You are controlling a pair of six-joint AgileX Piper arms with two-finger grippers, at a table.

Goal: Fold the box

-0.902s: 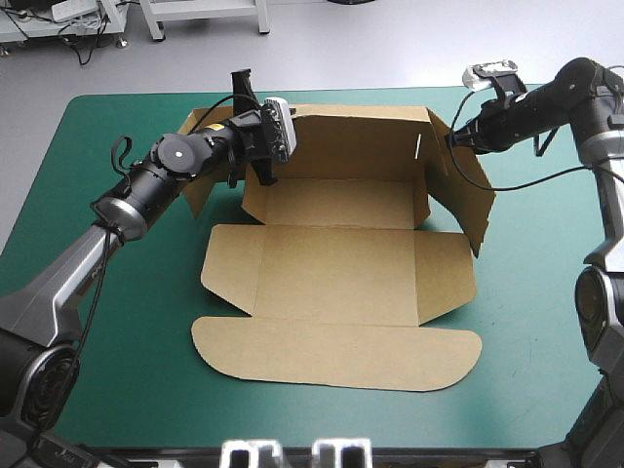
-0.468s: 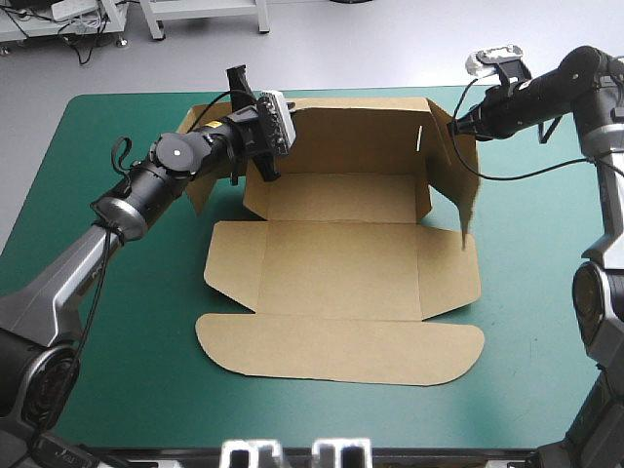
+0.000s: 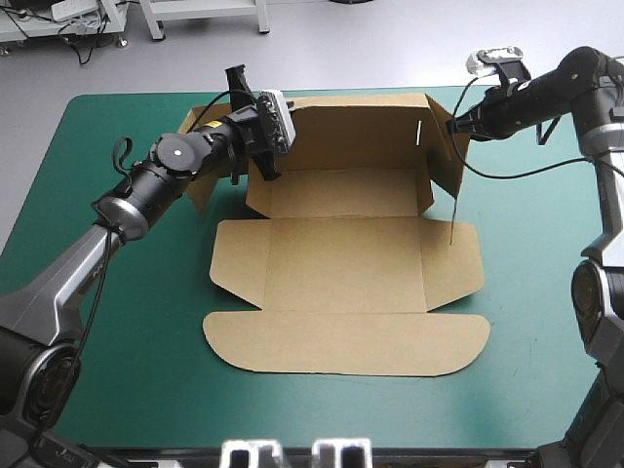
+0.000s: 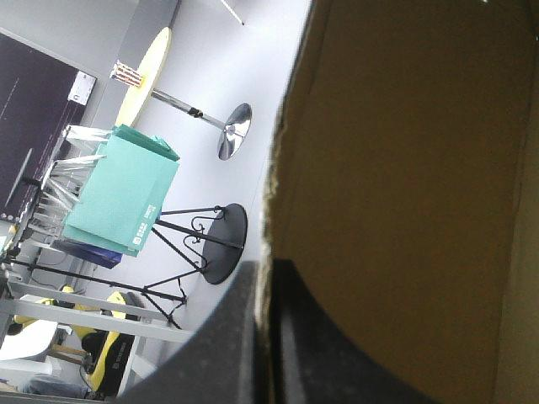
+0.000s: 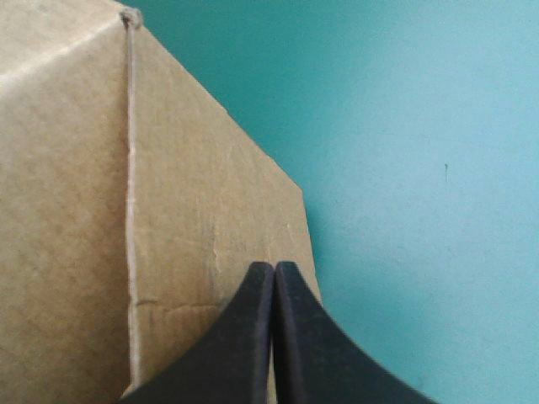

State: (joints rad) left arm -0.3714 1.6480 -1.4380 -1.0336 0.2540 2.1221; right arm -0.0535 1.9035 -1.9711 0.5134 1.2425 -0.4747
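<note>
The brown box (image 3: 341, 263) lies open on the teal-green cover, its back wall (image 3: 356, 136) raised and its rounded lid flap (image 3: 346, 343) flat toward the near edge. My left gripper (image 3: 263, 168) is at the back left corner. In the left wrist view it (image 4: 268, 337) is shut on the board's edge (image 4: 404, 168), which runs down between the fingers. At the back right corner my right gripper (image 3: 454, 131) is shut and pushes from outside against the right side flap (image 3: 453, 200), which stands upright. In the right wrist view its fingers (image 5: 274, 282) meet over the brown board (image 5: 194, 210).
Bare teal-green cover (image 3: 117, 322) surrounds the box on the left, right and near sides. Another flap of the box (image 3: 198, 185) sticks out behind my left arm. Beyond the table's far edge is grey floor.
The right side flap has swung from splayed outward to upright, pushed by my right gripper. The whole sheet has slid slightly to the right. My left gripper has barely moved.
</note>
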